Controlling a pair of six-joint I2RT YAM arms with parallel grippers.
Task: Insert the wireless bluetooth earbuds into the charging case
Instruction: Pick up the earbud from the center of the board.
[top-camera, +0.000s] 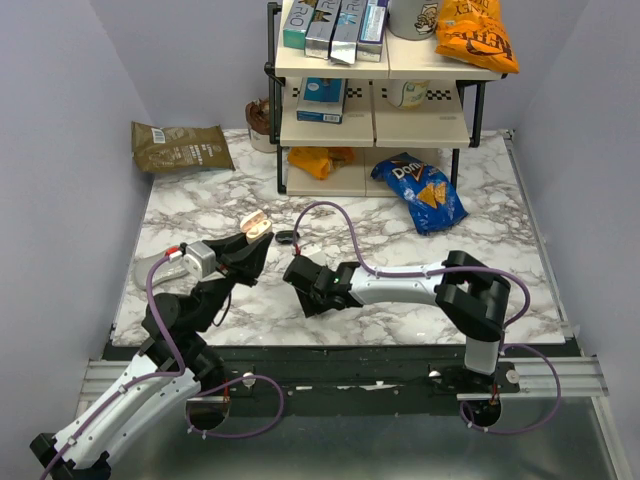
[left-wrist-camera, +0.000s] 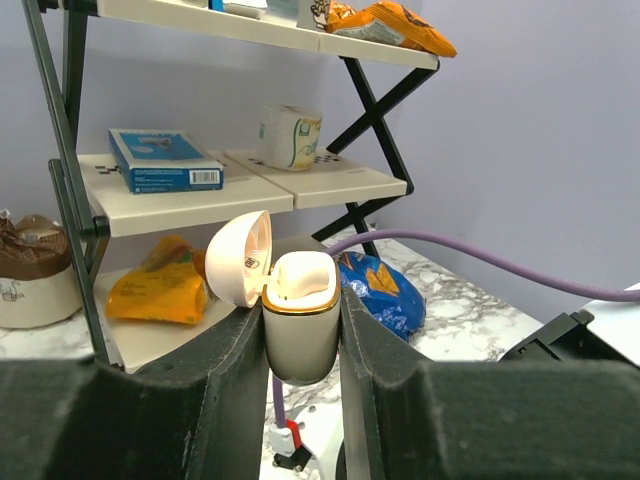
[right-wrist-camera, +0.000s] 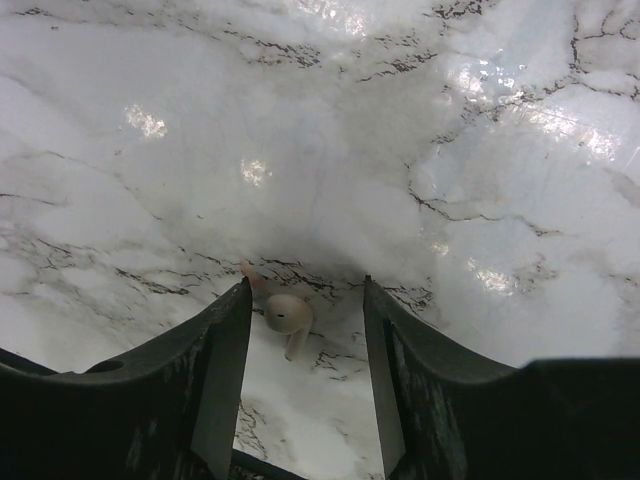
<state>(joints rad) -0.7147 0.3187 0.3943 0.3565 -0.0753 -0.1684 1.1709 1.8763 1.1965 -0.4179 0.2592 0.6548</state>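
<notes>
The pale beige charging case (left-wrist-camera: 300, 330) stands upright between my left gripper's (left-wrist-camera: 302, 300) fingers, its hinged lid (left-wrist-camera: 238, 258) open to the left and a cream insert showing inside the gold rim. In the top view the case (top-camera: 257, 226) is held above the marble, left of centre. My right gripper (right-wrist-camera: 306, 290) is open, low over the marble, with a cream-white earbud (right-wrist-camera: 288, 314) lying between its fingers, close to the left one. A pale tip of the same bud peeks from behind that finger. A black oval object lies on the table beside the right gripper (top-camera: 300, 276).
A black-framed shelf rack (top-camera: 372, 100) with boxes and snack bags stands at the back. A blue chip bag (top-camera: 425, 192) lies in front of it, and a brown bag (top-camera: 180, 147) at the back left. A purple cable (top-camera: 340, 225) arcs over the marble.
</notes>
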